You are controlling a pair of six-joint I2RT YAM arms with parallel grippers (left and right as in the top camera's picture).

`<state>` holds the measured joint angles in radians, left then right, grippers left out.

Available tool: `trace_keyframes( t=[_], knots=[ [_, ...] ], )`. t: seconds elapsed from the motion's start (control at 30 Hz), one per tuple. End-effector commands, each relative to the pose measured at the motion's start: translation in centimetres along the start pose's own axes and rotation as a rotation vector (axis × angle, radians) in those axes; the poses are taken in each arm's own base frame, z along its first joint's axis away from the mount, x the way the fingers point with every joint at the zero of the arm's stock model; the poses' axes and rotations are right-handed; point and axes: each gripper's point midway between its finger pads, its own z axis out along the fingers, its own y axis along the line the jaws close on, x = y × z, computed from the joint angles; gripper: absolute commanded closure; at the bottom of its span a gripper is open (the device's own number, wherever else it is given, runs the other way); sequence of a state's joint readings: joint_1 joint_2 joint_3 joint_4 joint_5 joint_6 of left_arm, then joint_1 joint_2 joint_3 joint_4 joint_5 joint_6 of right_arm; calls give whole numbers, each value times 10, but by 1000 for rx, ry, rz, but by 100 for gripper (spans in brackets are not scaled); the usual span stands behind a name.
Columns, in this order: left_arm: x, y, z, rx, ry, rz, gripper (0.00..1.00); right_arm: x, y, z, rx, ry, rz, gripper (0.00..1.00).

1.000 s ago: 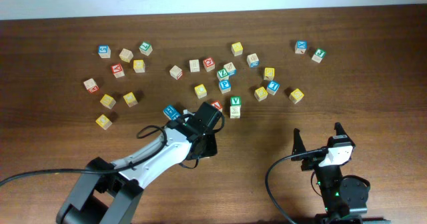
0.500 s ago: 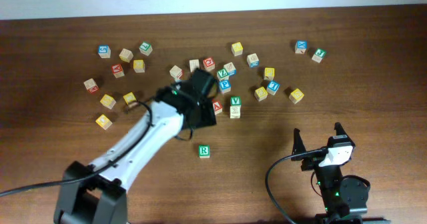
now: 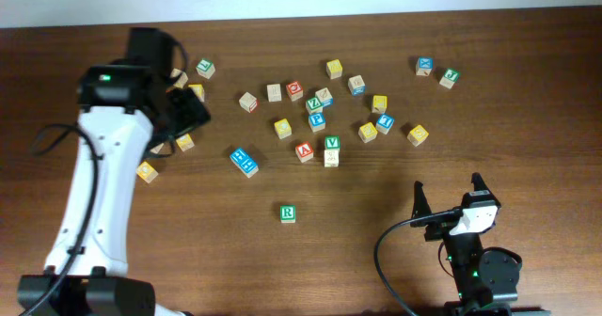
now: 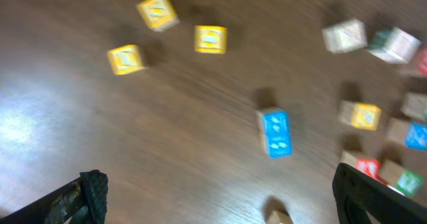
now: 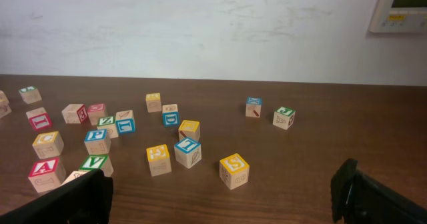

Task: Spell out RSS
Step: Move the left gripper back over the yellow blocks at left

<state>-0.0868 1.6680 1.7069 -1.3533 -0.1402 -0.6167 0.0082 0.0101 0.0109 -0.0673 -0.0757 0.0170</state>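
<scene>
Lying alone, R cube (image 3: pixel 288 213), well apart from left gripper (image 4: pixel 221 195)

Roughly 25 alphabet cubes (image 3: pixel 282 128), more hidden under left arm (image 3: pixel 94 194); 2 arms; 1 table (image 3: pixel 527 165)

The left arm (image 3: pixel 89 194) is white-shelled with black joints.

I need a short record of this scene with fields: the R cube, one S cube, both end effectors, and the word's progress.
R cube: green face up, alone, nearer the robot than the other cubes
yellow S cube: among the other cubes, right side
left end effector: open, empty, above the table's left part
right end effector: open, empty, away from the cubes
progress: no S beside the R
</scene>
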Motion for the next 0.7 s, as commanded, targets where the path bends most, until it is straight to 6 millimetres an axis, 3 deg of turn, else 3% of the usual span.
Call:
trace_keyframes(
  t=[0.0,0.2,0.43,0.67],
  knots=[
    [-13,36,-7,-42,-14,-83,1,3,1,0,-3,5,-6,2],
    [-13,59,7,-127,-2,-107,1,3,1,0,-3,5,-6,2],
    [-44,58,7,-128,-131,-133,1,3,1,0,-3,5,-6,2],
    [-48,54,15,-128,-130,-133,1,3,1,0,-3,5,-6,2]
  ],
)
